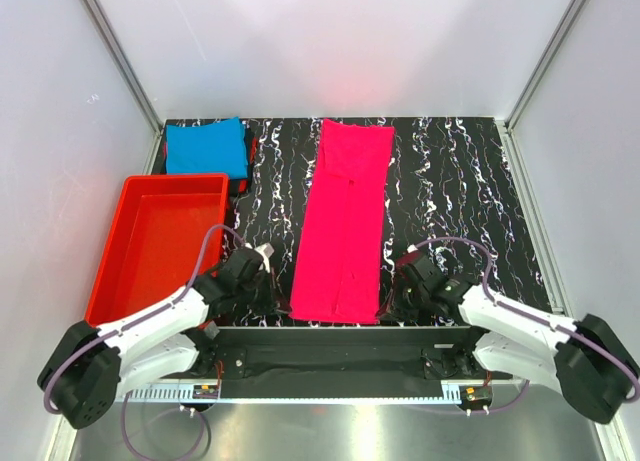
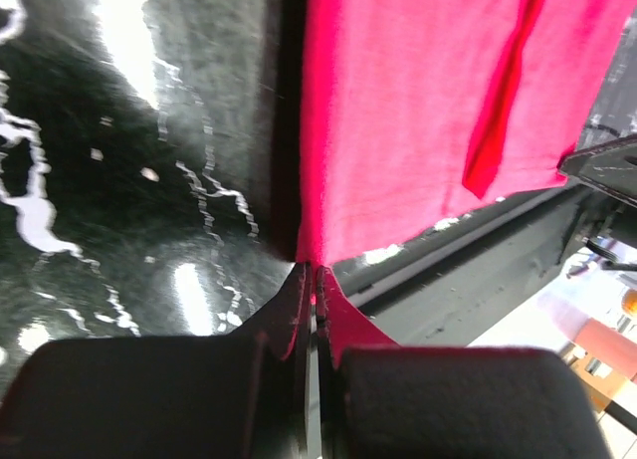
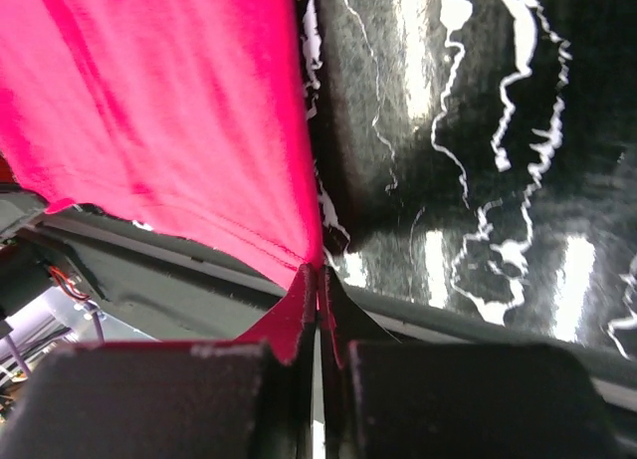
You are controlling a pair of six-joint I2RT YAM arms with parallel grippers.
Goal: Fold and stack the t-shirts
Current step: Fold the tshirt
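A magenta-pink t-shirt [image 1: 343, 221], folded into a long narrow strip, stretches from near the far edge of the black marble-patterned table [image 1: 450, 181] to its near edge, midway between the sides. The left claw [image 2: 311, 275] is clamped on the strip's near left corner, pink cloth pinched between its closed fingers. The right claw [image 3: 318, 272] is likewise closed on the near right corner, with fabric caught at the fingertips. A turquoise-blue t-shirt [image 1: 206, 147] sits folded in a compact square at the table's far left corner. A red plastic tray [image 1: 110, 251] lies along the left edge, just nearer than it.
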